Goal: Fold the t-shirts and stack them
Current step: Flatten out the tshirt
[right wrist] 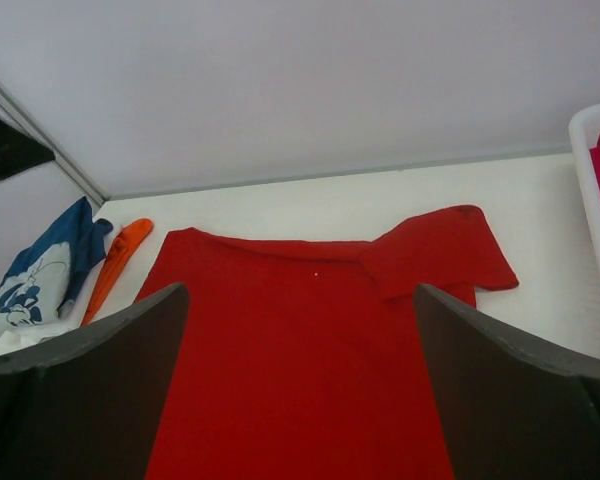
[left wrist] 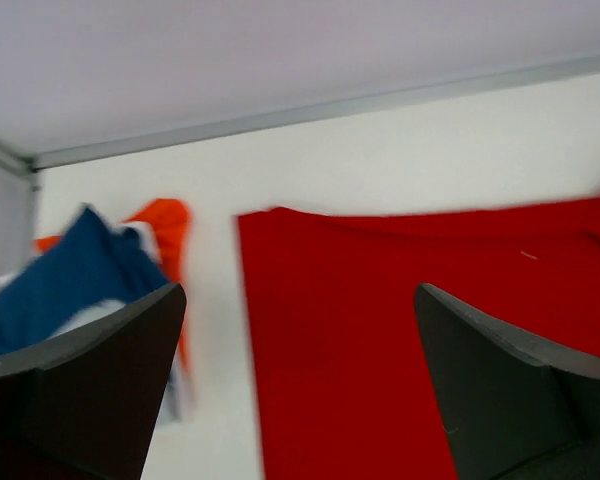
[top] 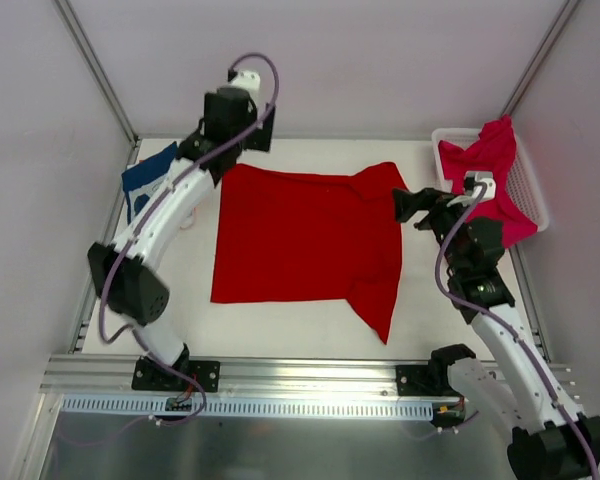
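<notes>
At desk centre, bright red cloth t-shirt (top: 300, 240) flat; left gripper (left wrist: 298, 292) near far-left corner, right gripper (right wrist: 300, 290) beside sleeve; jaws apart, empty.

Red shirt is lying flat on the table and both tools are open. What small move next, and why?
Probably lower the right tool onto the near sleeve and pinch it, to fold it inward. The red t-shirt lies flat with one sleeve sticking out. The right tool hangs open beside the shirt; the left tool is open over the far left corner, holding nothing.
</notes>
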`<move>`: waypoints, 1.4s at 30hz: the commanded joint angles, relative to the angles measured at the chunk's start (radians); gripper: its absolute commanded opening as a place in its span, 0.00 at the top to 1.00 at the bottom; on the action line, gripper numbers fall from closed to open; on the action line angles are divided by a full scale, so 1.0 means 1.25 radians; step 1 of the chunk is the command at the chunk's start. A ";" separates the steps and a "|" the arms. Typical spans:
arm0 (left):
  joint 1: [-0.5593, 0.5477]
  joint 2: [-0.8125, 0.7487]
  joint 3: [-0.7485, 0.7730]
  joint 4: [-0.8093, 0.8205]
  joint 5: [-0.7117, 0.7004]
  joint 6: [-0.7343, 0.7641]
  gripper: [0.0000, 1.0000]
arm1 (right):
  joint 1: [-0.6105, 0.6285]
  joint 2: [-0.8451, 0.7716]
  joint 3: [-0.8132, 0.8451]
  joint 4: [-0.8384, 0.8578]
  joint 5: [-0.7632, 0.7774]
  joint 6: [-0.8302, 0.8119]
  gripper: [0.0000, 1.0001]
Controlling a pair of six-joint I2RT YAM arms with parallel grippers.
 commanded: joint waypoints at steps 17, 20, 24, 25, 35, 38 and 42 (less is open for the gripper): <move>-0.105 -0.451 -0.866 -0.026 0.204 -0.452 0.01 | 0.274 -0.103 -0.227 -0.607 0.213 0.430 0.00; -0.104 -0.452 -0.880 -0.008 0.207 -0.448 0.01 | 0.349 -0.159 -0.283 -0.646 0.234 0.525 0.01; -0.104 -0.439 -0.889 0.014 0.207 -0.445 0.01 | 0.450 -0.241 -0.276 -0.787 0.326 0.629 0.00; -0.104 -0.435 -0.890 0.020 0.214 -0.445 0.01 | 0.487 -0.269 -0.272 -0.815 0.337 0.675 0.01; -0.104 -0.415 -0.914 0.059 0.177 -0.453 0.01 | 0.675 -0.211 -0.313 -0.794 0.371 0.856 0.00; -0.104 -0.414 -0.920 0.062 0.165 -0.458 0.01 | 0.717 -0.134 -0.269 -0.783 0.411 0.860 0.01; -0.104 -0.421 -0.933 0.065 0.154 -0.459 0.01 | 0.740 -0.056 -0.231 -0.769 0.441 0.854 0.01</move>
